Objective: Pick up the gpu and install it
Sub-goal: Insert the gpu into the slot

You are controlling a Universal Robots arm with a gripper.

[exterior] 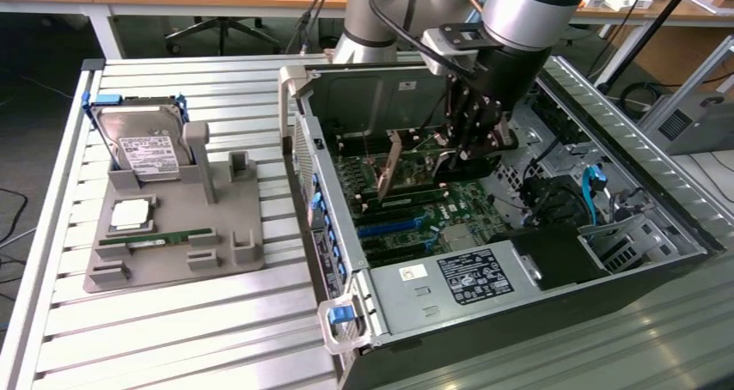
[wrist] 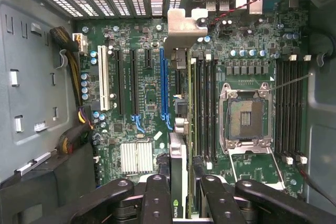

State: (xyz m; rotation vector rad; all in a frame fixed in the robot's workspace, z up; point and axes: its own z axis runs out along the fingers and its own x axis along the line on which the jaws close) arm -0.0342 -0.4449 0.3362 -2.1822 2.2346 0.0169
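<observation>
My gripper [exterior: 468, 154] reaches down into the open computer case [exterior: 301, 132] and is shut on the gpu [exterior: 391, 165]. The gpu is a thin dark card held on edge, its silver bracket toward the case's rear wall. In the wrist view the gpu [wrist: 178, 153] appears edge-on between my fingers [wrist: 157, 198], and my gripper [wrist: 181, 203] clamps its near end. The card lies along the motherboard [wrist: 147, 103], just beside the long blue slot [wrist: 164, 85]. Its bracket [wrist: 181, 24] is still short of the rear slot openings. I cannot tell whether it touches the board.
A grey fixture [exterior: 229, 248] on the slatted table at the exterior view's left holds a hard drive [exterior: 143, 145], a green memory stick [exterior: 161, 235] and a square chip [exterior: 130, 214]. Inside the case are the power supply [exterior: 470, 278], the processor socket [wrist: 247, 119] and cable bundles [wrist: 73, 72].
</observation>
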